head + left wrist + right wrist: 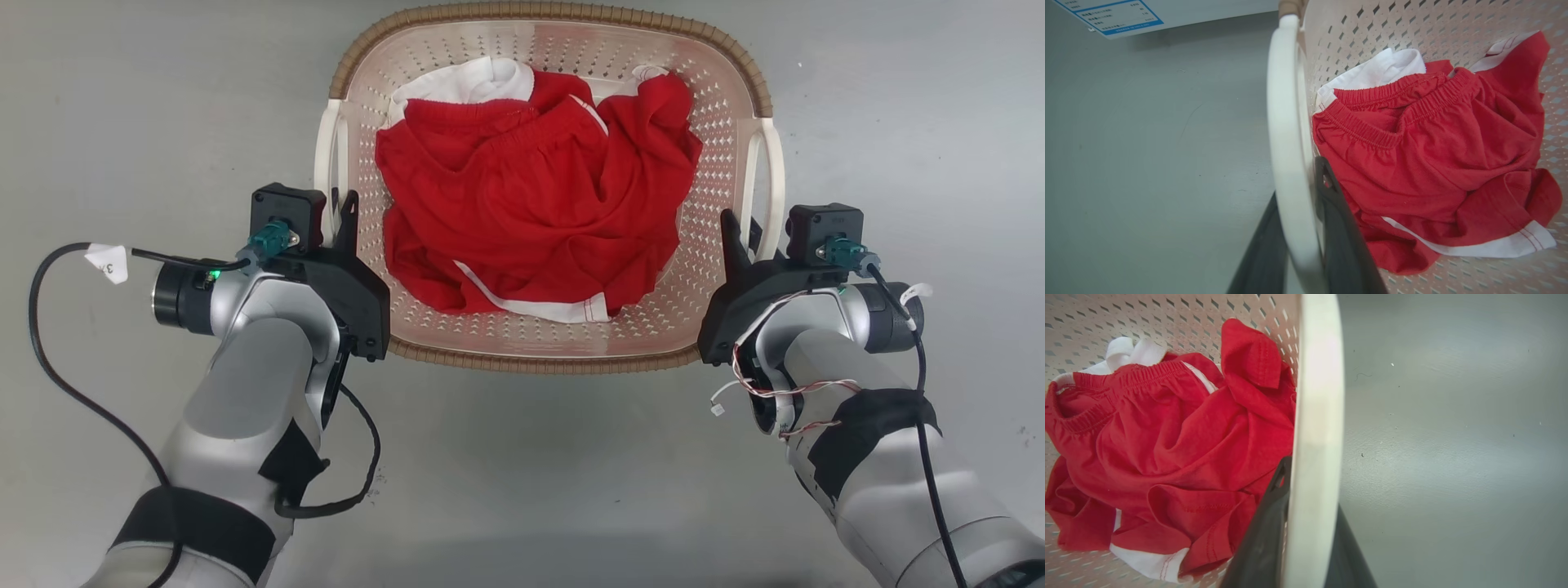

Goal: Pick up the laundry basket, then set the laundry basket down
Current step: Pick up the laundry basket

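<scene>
Two-handed grip: a pink perforated basket (539, 358) with a brown rim lies square before the robot, above a grey floor (522, 482). The left gripper (337, 219) meets the basket's white left handle (327, 155) at its near end, jaws drawn narrow around the bar. In the left wrist view one dark finger (1345, 245) lies inside the handle against the basket wall and the other outside it, both touching the white plastic. The right gripper (744, 235) takes the right handle (772, 175) the same way, also at the near end. Its jaws are narrow, with one finger (1257, 547) on the basket's inner side and its partner on the outer side. In the basket lies a crumpled red garment (531, 212) with an elastic waistband and white trim, covering most of the bottom. A white garment (478, 80) peeks from under it at the basket's far left corner. Whether the basket rests on the floor or hangs just clear of it cannot be told. Beyond the basket's left handle stands a white panel with a blue-edged label (1106, 16).
</scene>
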Motion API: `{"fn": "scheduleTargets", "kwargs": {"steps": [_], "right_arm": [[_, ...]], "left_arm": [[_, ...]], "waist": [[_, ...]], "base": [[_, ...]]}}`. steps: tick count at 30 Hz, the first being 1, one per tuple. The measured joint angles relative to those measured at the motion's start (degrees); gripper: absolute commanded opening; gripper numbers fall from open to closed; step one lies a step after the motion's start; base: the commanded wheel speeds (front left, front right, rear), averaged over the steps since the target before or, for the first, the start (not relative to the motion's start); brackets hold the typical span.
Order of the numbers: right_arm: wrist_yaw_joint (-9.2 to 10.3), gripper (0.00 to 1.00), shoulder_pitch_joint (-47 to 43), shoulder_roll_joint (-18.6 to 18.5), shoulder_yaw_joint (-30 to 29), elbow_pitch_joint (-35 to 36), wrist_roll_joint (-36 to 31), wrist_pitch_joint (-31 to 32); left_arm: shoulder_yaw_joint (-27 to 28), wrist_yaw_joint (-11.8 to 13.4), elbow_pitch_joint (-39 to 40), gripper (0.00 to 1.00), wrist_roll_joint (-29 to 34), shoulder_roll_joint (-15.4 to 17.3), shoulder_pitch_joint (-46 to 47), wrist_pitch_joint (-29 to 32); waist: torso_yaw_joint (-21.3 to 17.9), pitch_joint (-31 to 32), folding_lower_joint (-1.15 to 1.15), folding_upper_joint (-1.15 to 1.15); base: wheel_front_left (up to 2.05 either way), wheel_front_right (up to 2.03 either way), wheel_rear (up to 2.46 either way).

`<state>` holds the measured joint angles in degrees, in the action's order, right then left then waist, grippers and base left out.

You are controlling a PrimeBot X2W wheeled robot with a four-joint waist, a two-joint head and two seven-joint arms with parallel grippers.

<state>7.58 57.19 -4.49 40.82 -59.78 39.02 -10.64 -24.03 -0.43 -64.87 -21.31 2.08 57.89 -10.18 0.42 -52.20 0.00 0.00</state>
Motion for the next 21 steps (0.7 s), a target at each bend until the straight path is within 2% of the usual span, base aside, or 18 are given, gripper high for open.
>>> {"fn": "scheduleTargets", "kwargs": {"steps": [11,21], "right_arm": [[-0.01,0.0,-0.86,0.01,3.32,-1.91,1.44,1.07],[0.0,0.0,-5.88,0.01,6.86,-2.69,3.94,2.76]], "left_arm": [[-3.38,1.53,0.41,0.0,-4.3,0.1,-3.88,0.46],[-7.72,2.97,0.93,0.0,-8.16,0.16,-9.75,1.78]], "waist": [[0.3,4.77,0.0,0.0],[0.8,11.24,0.0,0.0]], "base": [[0.0,0.0,0.0],[0.0,0.0,0.0]]}}
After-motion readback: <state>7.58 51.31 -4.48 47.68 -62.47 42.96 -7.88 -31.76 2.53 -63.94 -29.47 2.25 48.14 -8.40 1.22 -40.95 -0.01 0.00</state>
